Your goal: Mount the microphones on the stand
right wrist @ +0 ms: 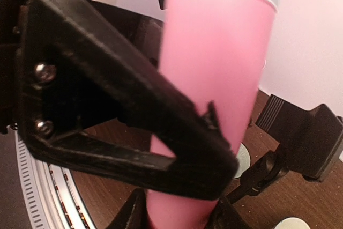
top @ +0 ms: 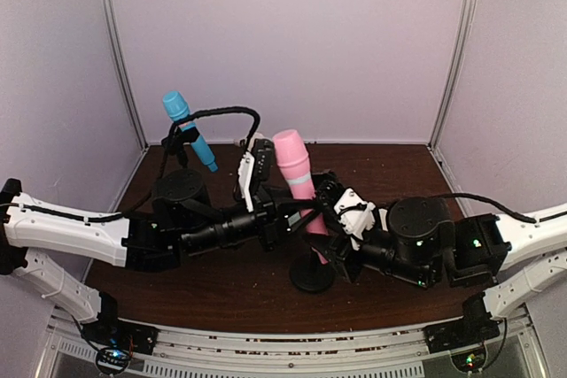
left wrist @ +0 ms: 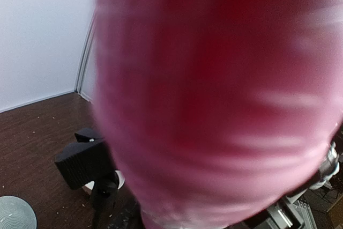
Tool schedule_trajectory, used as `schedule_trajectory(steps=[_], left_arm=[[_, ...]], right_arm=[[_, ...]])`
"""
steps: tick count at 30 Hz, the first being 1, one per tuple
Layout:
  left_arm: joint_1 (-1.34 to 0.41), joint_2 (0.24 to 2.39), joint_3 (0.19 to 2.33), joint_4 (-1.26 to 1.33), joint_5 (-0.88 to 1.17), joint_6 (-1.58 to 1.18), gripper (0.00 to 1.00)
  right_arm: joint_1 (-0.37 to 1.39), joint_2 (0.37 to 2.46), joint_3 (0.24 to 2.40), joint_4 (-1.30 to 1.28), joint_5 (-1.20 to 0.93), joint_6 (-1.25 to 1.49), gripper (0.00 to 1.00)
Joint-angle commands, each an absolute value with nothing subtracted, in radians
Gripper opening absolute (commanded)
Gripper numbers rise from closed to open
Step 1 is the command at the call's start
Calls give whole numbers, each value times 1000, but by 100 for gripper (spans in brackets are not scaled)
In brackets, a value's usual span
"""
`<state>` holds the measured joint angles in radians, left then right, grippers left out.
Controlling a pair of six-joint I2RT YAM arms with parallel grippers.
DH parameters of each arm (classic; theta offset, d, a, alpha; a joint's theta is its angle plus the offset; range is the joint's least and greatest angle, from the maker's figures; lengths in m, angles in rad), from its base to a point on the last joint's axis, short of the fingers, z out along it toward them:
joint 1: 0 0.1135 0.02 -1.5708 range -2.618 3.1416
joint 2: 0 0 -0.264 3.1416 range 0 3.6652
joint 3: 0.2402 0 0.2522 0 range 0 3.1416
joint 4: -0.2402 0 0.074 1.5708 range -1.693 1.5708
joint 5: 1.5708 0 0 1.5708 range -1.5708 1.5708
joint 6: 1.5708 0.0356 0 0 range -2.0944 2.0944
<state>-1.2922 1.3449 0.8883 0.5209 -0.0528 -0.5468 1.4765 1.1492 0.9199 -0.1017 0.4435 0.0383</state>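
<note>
The pink microphone [top: 297, 174] stands tilted over the middle of the table, above the stand's round black base [top: 313, 276]. My right gripper [top: 326, 229] is shut on its lower end; its fingers [right wrist: 131, 213] flank the pink shaft [right wrist: 214, 79]. My left gripper [top: 285, 210] is right against the pink microphone, which fills the left wrist view [left wrist: 214, 95] as a blur and hides the fingers. A black triangular part [right wrist: 107, 105] lies across the shaft. The sky-blue microphone [top: 188, 130] sits in a clip at the back left. The cream microphone is not clearly in view.
Empty black stand clips show beside the pink microphone [left wrist: 86, 162] [right wrist: 305, 138]. A pale ribbed disc [left wrist: 16, 213] and another pale disc [right wrist: 242, 159] are low by the tabletop. White walls close the back and sides. Both arms crowd the middle of the brown table [top: 390, 174].
</note>
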Motion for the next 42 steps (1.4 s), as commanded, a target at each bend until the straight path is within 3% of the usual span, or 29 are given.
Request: schedule_trajectory(steps=[1,3,6,14,22,30,37,40,42], left_arm=[[-1296,1348,910,562,-68,-554,49],[-1296,1335,881,590,-73,-528,63],[-1296,1294,825,666,-65,-474,70],[-1296,1228,808,688,132,-306,71],[-1296,1201,804,668,259,-245,58],[-1296,1199,819,597,239,-246,38],[-1296,1206,825,596,224,-254,27],[-1295,1204,828,597,200,-264,23],[-1296,1202,826,608,171,-281,21]], right_arm=[[1488,1118,920,-87,482,8,28],[1487,1086,901,-87,458,21,25],[1476,1030,855,-76,351,12,25],[1457,980,812,-136,80,8,26],[1440,995,815,-135,28,23,26],[1429,1026,825,-131,-3,24,26],[1427,1005,823,-129,0,30,28],[1428,1001,801,-101,8,33,37],[1428,995,780,-70,18,29,55]])
